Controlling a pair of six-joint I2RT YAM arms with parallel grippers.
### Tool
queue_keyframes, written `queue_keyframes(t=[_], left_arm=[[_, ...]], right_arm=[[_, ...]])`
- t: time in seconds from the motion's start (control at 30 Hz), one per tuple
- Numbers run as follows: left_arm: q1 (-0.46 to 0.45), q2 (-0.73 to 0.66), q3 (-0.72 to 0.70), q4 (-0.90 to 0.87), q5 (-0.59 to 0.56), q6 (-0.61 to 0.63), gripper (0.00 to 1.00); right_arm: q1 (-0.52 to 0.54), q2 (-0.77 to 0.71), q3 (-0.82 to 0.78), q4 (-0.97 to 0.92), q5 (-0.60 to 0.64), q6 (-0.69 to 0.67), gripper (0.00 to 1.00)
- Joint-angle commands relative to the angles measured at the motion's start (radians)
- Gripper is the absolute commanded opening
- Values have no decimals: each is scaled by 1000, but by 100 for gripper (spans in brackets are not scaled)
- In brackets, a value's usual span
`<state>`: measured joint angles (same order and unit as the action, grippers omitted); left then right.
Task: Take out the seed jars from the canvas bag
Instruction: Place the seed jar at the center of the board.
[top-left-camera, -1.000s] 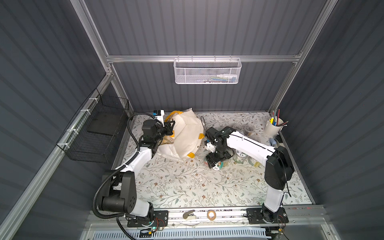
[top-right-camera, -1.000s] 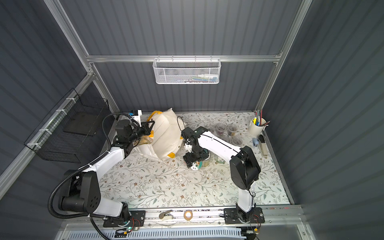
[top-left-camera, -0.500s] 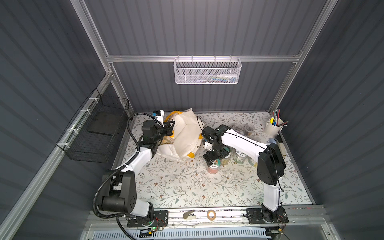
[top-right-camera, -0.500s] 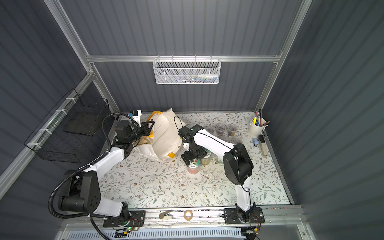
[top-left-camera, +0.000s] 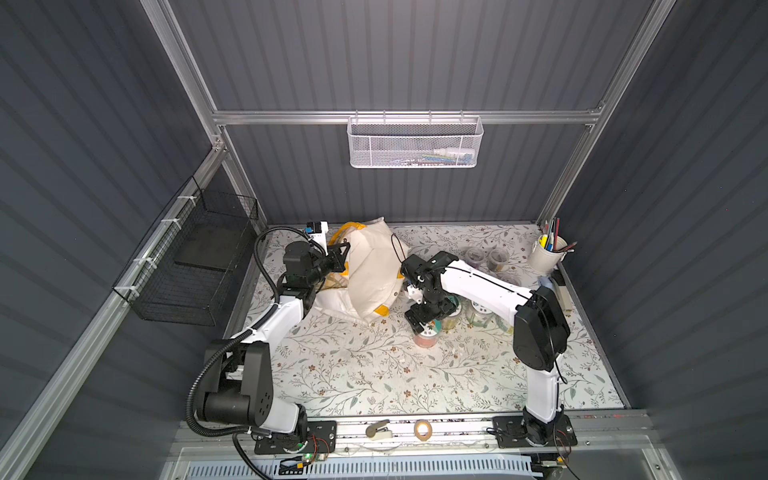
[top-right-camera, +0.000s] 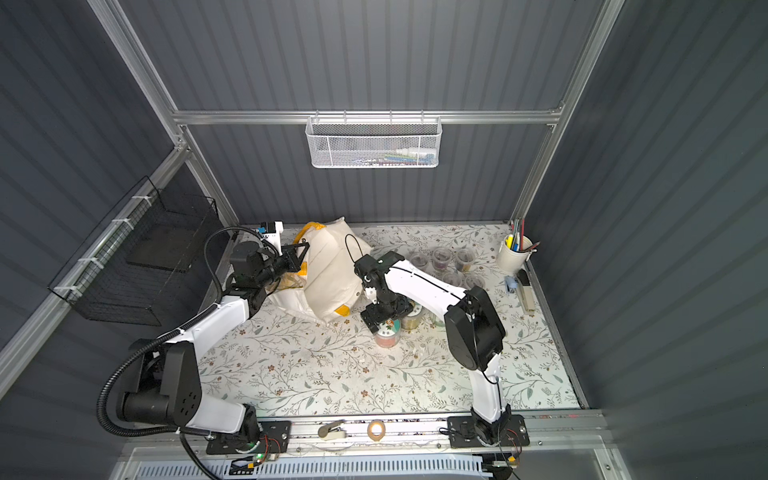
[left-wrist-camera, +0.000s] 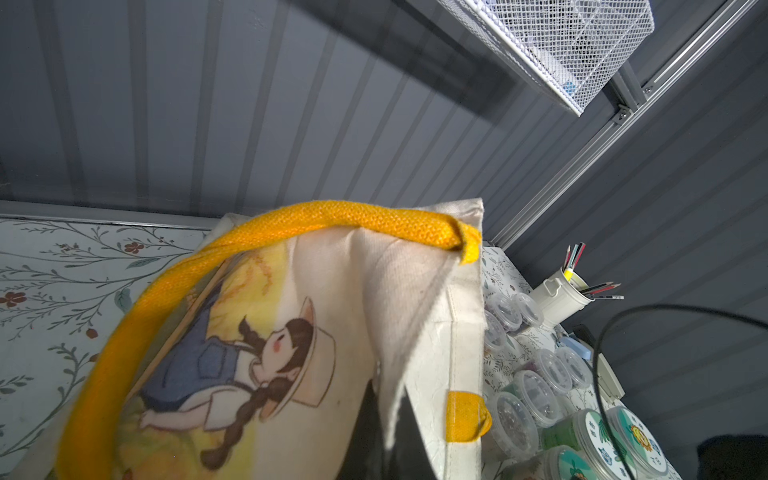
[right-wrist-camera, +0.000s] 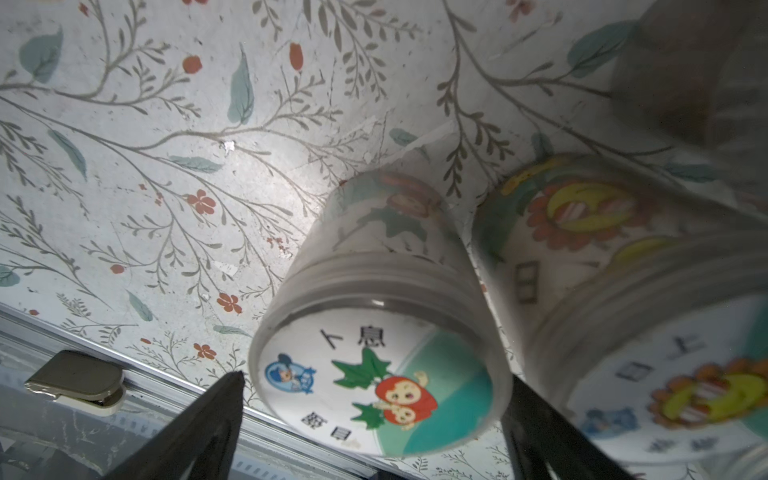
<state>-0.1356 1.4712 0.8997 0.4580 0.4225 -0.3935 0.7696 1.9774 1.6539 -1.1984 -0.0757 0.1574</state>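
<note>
Nearest me on the table (top-left-camera: 353, 374), a seed jar (top-left-camera: 426, 338) of pinkish seed with a pictured lid stands upright. The right end effector (top-left-camera: 424, 325) hangs over it, jaws spread to either side of the lid and gripping nothing. Just behind, other large jars (top-left-camera: 478, 312) crowd together under the arm, and farther back a group of small cups (top-right-camera: 440, 257) sits near the far edge. I judge the unloading well along, with this jar just delivered. To the far left, the canvas bag (top-left-camera: 374, 270) slumps on its side. The left end effector (top-left-camera: 337, 261) is pressed together on the cloth at its mouth, holding it up. The bag's inside is hidden, so I cannot tell whether any jars remain.
</note>
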Motion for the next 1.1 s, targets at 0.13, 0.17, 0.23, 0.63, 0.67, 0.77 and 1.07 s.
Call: queue_keyframes(t=[0.13, 0.17, 0.23, 0.63, 0.67, 0.77, 1.07], left_arm=[[11, 27, 1, 5, 25, -8, 0], [11, 25, 1, 4, 25, -9, 0], [11, 22, 2, 0, 25, -7, 0], [11, 6, 2, -18, 25, -2, 0], [11, 6, 4, -21, 25, -1, 0], [11, 2, 7, -25, 25, -1, 0], [13, -20, 84, -118, 3, -27, 0]], right_arm=[[22, -13, -23, 29, 14, 34, 83], [22, -12, -14, 33, 19, 36, 83], [22, 1, 11, 33, 27, 35, 83], [-35, 146, 206, 35, 86, -11, 83], [-45, 155, 218, 39, 91, -14, 83], [-71, 183, 255, 37, 103, -15, 84], [-114, 85, 201, 166, -18, 7, 99]])
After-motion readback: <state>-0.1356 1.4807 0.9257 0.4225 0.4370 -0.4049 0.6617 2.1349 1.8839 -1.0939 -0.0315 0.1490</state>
